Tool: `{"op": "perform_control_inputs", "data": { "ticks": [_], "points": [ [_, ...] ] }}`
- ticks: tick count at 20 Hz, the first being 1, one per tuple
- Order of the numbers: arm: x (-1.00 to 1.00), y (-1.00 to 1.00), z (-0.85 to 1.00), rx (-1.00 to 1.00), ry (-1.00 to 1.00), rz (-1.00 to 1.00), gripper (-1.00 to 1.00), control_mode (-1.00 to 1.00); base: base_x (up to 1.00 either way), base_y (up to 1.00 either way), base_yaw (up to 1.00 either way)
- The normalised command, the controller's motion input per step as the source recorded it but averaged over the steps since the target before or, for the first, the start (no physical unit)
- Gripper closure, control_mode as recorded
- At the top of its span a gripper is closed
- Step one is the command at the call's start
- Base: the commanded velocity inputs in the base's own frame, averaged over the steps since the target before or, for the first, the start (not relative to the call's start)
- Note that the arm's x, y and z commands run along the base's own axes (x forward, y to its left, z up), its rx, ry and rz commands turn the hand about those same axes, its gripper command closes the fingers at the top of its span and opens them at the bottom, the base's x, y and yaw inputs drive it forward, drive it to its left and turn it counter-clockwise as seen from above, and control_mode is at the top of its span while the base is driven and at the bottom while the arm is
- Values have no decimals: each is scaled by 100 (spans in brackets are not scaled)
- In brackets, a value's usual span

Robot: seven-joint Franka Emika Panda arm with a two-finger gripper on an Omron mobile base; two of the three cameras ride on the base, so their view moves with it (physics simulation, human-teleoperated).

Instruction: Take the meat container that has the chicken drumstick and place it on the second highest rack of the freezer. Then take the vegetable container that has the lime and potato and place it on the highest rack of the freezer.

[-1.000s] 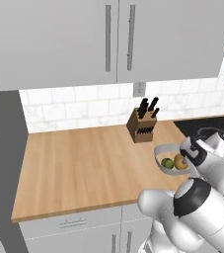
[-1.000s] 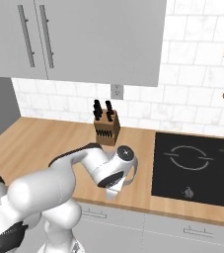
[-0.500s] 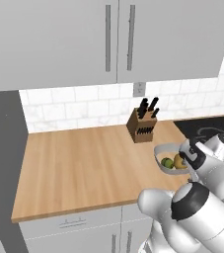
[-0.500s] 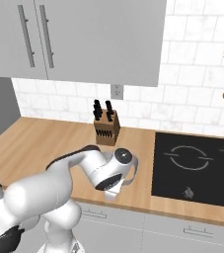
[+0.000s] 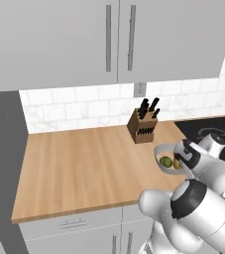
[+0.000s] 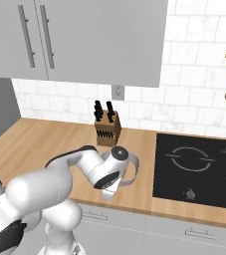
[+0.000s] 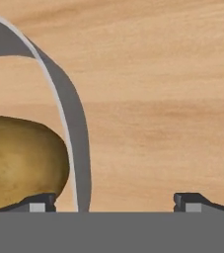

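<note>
The white arm (image 6: 59, 184) is bent forward and low, with the hand turned downward. The gripper (image 7: 114, 200) is held wide, its two dark fingertips (image 7: 39, 201) spread well apart.

Gripper (image 7: 114, 201) wide apart, straddling grey container wall (image 7: 79, 143); potato (image 7: 19, 160) inside; wooden counter (image 7: 158, 99) beneath.

Lime (image 5: 166, 161) beside potato (image 7: 19, 163) in container (image 5: 162, 150)

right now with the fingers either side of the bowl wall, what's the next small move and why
Probably close the fingers. In the hand view they stand wide apart, one on the potato side and one outside the grey container wall, so the rim sits between them. Closing should clamp it before lifting off the counter.
</note>
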Motion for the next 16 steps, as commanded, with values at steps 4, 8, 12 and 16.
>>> {"op": "perform_control_inputs", "data": {
  "ticks": [4, 8, 12, 16],
  "points": [
    [5, 8, -20, -1, 8, 0, 100, -100, 0, 0, 0],
    [7, 1, -16, 0, 7, 0, 100, -100, 0, 0, 0],
    [6, 2, -19, 0, 8, 0, 100, -100, 0, 0, 0],
    [1, 3, -14, 0, 3, 0, 100, -100, 0, 0, 0]
  ]
}}
